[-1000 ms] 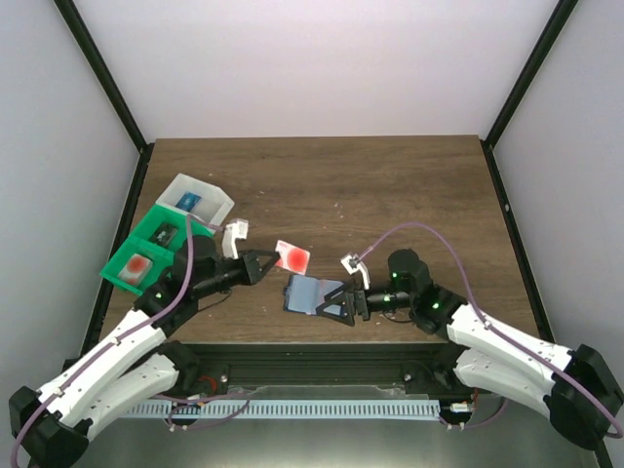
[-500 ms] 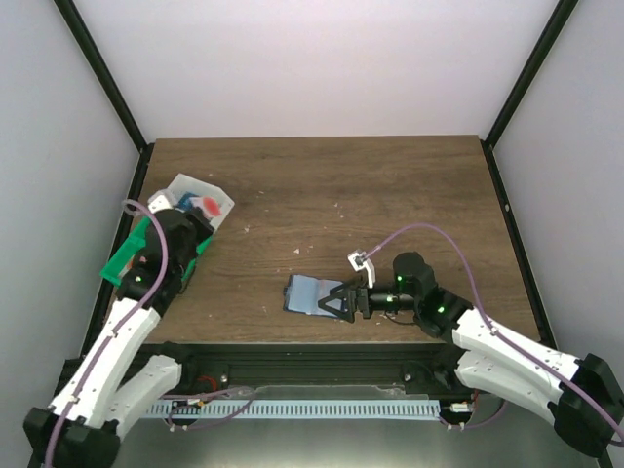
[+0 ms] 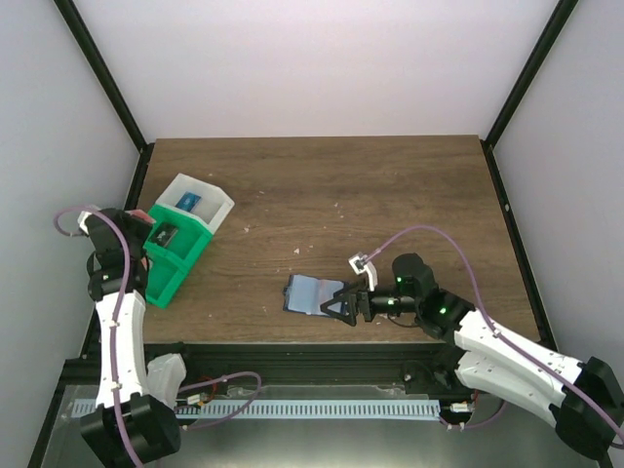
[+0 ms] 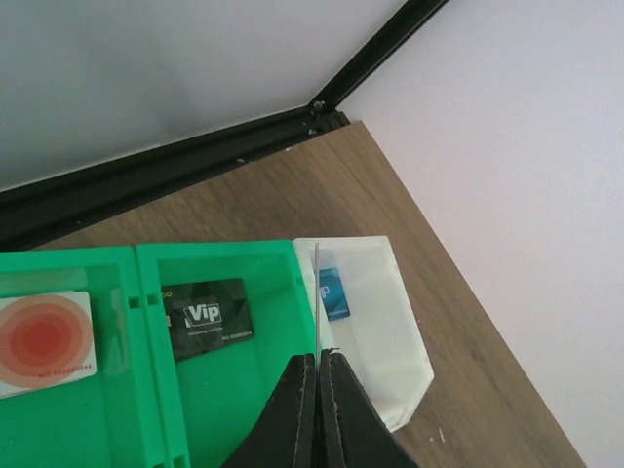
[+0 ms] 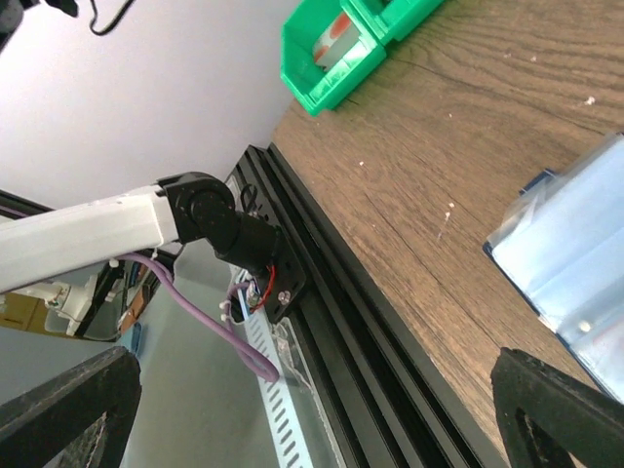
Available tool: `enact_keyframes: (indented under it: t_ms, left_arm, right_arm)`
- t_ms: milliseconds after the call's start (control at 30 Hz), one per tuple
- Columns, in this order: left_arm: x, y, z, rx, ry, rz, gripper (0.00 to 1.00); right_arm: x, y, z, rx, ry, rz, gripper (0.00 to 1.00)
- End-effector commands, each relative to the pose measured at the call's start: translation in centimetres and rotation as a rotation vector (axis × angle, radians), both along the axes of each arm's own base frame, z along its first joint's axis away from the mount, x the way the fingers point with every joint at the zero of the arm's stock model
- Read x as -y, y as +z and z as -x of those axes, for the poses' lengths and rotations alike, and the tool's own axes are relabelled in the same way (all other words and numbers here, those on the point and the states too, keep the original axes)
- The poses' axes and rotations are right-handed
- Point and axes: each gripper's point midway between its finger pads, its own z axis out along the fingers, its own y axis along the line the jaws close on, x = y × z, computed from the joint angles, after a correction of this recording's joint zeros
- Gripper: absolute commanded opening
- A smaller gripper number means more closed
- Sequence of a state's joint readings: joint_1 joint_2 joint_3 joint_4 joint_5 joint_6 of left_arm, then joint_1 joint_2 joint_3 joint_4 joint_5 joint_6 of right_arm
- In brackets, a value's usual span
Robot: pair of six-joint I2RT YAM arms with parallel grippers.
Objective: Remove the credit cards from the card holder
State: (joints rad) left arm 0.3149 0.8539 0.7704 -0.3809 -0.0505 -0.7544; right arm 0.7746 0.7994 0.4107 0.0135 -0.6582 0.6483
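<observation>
Four cards can be made out. One card (image 4: 317,292) is pinched edge-on between the closed fingers of the left gripper (image 4: 317,359), which is seen over the wall shared by the green bin (image 4: 224,400) and the white bin (image 4: 390,322). A second card (image 4: 44,341), marked with a red-orange blotch, is laid flat in the green bin's end compartment. A black Vip card (image 4: 207,317) is laid in the next compartment, and a small blue card (image 4: 331,292) in the white bin. The wallet (image 3: 307,292) is seen flat on the table (image 3: 390,195), near its front edge and well apart from the bins. The right gripper (image 3: 331,302) is spread wide at the wallet's right edge; contact cannot be judged.
</observation>
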Motion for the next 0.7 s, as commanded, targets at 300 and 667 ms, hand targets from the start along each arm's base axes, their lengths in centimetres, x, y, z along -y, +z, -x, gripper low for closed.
enact_keyframes:
  t_ms: [300, 667]
  left_arm:
    - [-2.6, -4.1, 2.2, -0.076, 0.165, -0.021, 0.0]
    - [-3.9, -8.1, 2.9, -0.148, 0.215, 0.027, 0.0]
  right_arm:
    - [0.2, 0.6, 0.0, 0.045, 0.021, 0.062, 1.0]
    - [0.0, 0.1, -0.1, 0.014, 0.027, 0.081, 1.0]
